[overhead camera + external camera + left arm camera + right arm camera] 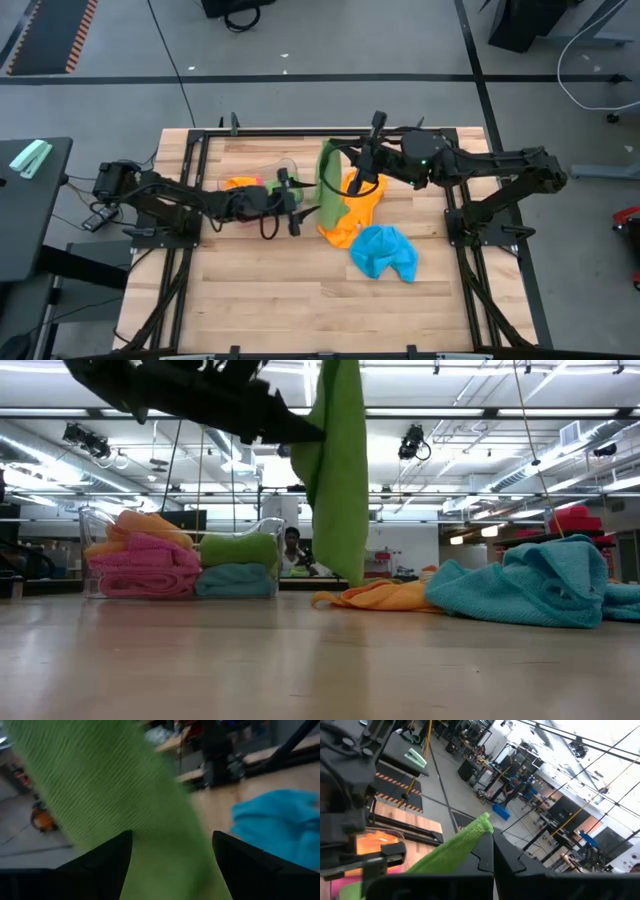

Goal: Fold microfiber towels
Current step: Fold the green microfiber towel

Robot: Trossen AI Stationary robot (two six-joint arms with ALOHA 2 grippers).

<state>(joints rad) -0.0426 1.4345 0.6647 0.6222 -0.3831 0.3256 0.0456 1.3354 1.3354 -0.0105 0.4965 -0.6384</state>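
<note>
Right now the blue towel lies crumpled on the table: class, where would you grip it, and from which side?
Grip the blue towel at its raised bunched ridge, coming straight down from above. It lies in a loose heap with no flat edge showing, so the peak gives fingers the most cloth. The right gripper is busy holding the green towel up.

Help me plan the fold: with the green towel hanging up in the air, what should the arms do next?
Probably lower it flat onto bare wood. The green towel hangs pinched by the right gripper, its bottom just above the orange towel; the left gripper straddles it.
</note>
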